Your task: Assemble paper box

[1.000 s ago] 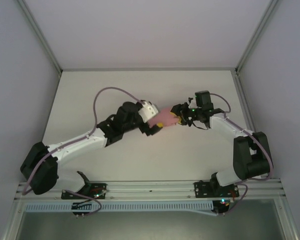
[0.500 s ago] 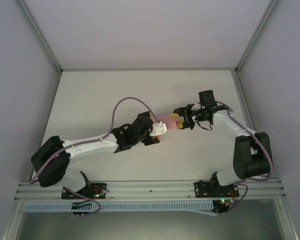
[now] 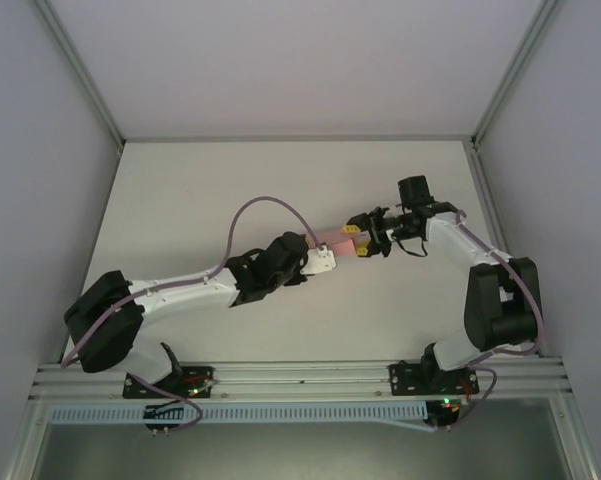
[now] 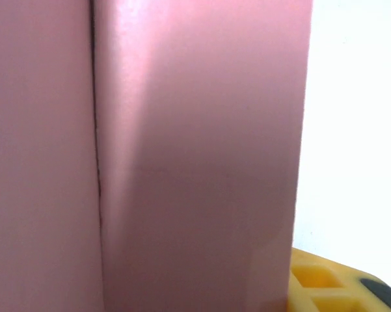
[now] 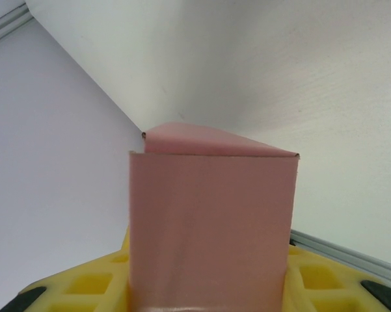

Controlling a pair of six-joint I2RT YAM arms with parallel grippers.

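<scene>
The pink paper box (image 3: 336, 240) hangs above the middle of the table, folded into a rectangular tube, between the two grippers. My right gripper (image 3: 359, 242) is shut on its right end; in the right wrist view the box (image 5: 208, 221) stands between the yellow fingers (image 5: 78, 286), its top flap folded over. My left gripper (image 3: 329, 248) is on the left end. In the left wrist view the box wall (image 4: 202, 162) is very near, with a seam down it. One yellow finger (image 4: 322, 286) lies against its right edge; the other finger is hidden.
The white table (image 3: 180, 200) has open room on every side of the grippers. Grey walls and aluminium posts (image 3: 80, 75) enclose it, and a rail (image 3: 300, 375) with both arm bases runs along the near edge.
The left arm has dropped lower and stretched out flat toward the box, and its jaws have come in onto the box end. The right gripper and box shifted slightly.
</scene>
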